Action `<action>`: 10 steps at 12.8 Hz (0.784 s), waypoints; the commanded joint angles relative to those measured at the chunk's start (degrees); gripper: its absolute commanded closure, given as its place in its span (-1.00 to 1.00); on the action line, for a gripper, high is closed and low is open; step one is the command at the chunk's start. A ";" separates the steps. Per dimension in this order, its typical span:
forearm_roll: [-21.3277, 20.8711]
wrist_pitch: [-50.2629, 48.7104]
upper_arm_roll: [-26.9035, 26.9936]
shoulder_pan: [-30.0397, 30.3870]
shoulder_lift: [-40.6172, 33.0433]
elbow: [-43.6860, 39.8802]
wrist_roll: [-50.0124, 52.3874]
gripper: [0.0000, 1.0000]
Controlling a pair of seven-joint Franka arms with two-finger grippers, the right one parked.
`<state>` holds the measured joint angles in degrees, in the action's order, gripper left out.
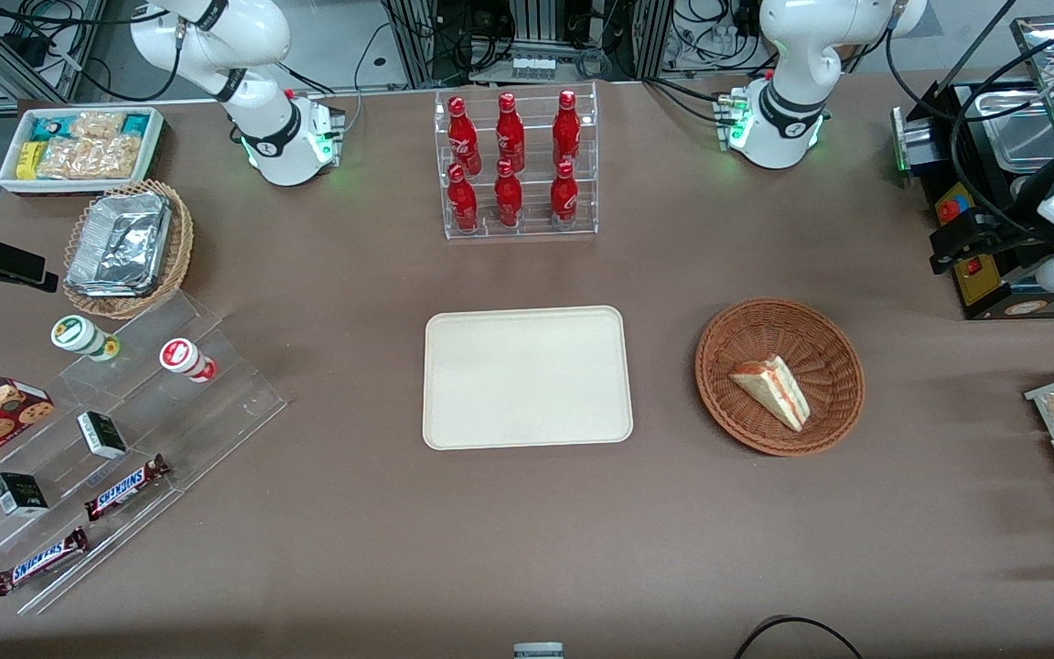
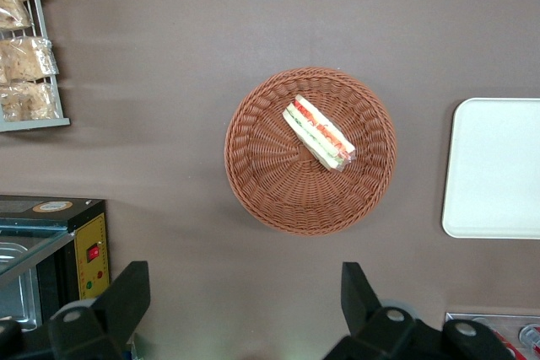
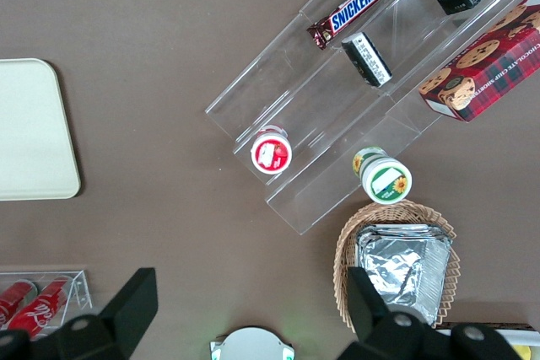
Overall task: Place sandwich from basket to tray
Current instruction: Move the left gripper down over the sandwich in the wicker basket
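The gripper hangs high with fingers apart, the sandwich in the basket below it; the pick-up is unstarted, so it must descend.

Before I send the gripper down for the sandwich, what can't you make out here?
- Gripper: open above the table in the left wrist view; at the right edge in front view.
- Sandwich underside: hidden against the basket.
- Tray: cut off by the wrist view's edge; whole in front view.
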<state>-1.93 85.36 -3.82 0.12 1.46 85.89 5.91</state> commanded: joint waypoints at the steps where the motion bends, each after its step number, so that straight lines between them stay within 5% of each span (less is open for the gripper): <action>1: 0.00 -1.87 0.48 -0.73 -0.13 0.57 -0.46 -1.00; 5: -0.26 0.06 -0.05 -0.91 2.83 3.74 2.16 -1.00; 10: -0.79 28.04 -4.35 -1.35 1.70 24.63 18.12 -1.00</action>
<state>-1.94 104.70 -6.89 -0.93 5.44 102.23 17.10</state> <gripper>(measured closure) 0.000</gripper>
